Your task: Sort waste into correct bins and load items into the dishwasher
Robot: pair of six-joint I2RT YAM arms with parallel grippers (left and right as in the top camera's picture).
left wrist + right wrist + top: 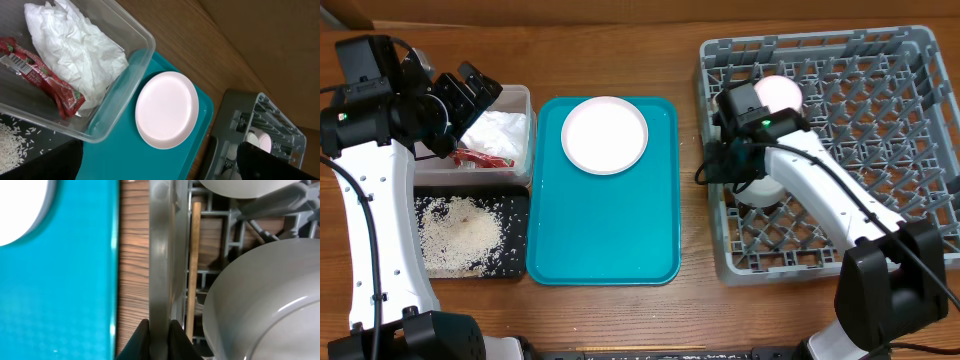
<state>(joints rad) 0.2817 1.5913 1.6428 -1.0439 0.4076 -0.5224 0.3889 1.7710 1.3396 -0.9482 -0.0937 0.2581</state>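
Rack [160, 255] wall under clenched R jaws [160, 341], 1 chopstick [195, 270] inside, L jaws [473, 90] released over tub [524, 96]

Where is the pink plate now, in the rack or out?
Out. The plate lies flat on the teal tray, beside the grey rack.

I count one plate [605, 135], one napkin [505, 130], one red wrapper [485, 157], two bowls [782, 93] [260, 305], one chopstick [192, 270], one teal tray [610, 240] and one rack [840, 45].

Teal tray [605, 230] on wooden table [620, 320], perhaps cardboard [345, 12] at far corner
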